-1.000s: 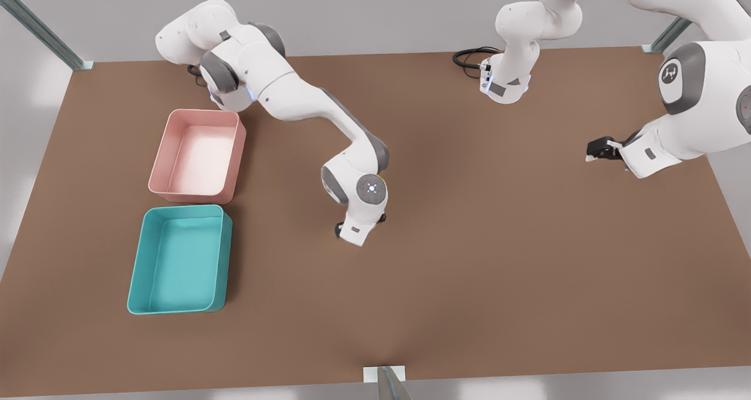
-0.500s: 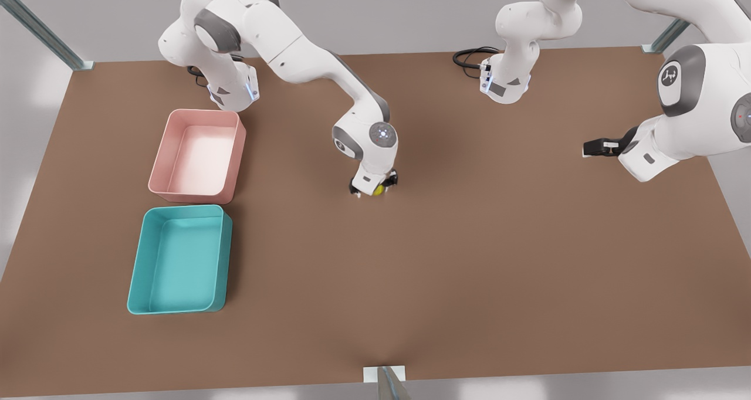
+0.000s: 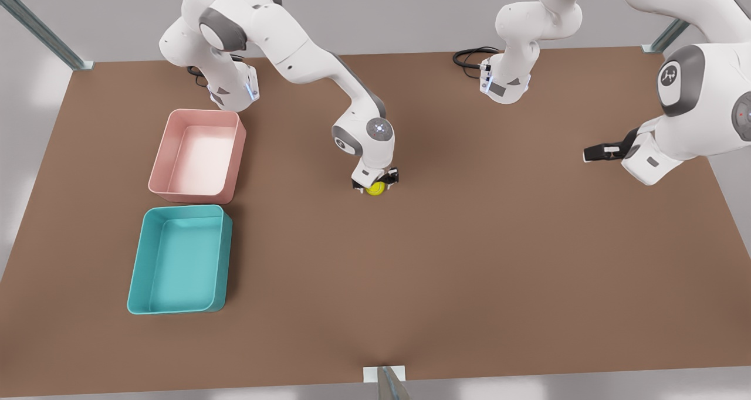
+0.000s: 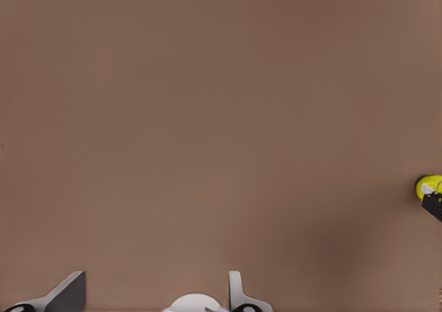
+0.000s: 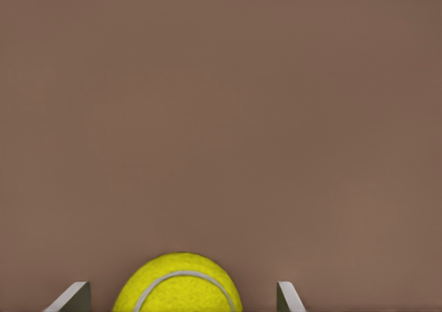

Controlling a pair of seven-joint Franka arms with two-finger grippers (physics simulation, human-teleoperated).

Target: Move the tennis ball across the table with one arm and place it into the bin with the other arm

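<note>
We find the ball (image 3: 375, 188) near the middle of the bench (image 3: 469, 259), directly under the right gripper (image 3: 375, 184). The right wrist view shows the ball (image 5: 178, 284) between the two fingers (image 5: 288, 297), with a gap on each side; the fingers are spread and not touching it. From these views we cannot tell whether the ball rests on the bench or hangs above it.

The left gripper (image 3: 594, 152) hovers toward the front view's right, well apart from the ball, and the arm waits there. In the left wrist view its fingers (image 4: 69, 293) stand released, with bare bench between them, and the ball (image 4: 428, 186) appears far off at the picture's edge.

The bin (image 3: 139, 259) sits at the front view's left, with a pink tray (image 3: 161, 153) just beside it. Both are well apart from the ball.
</note>
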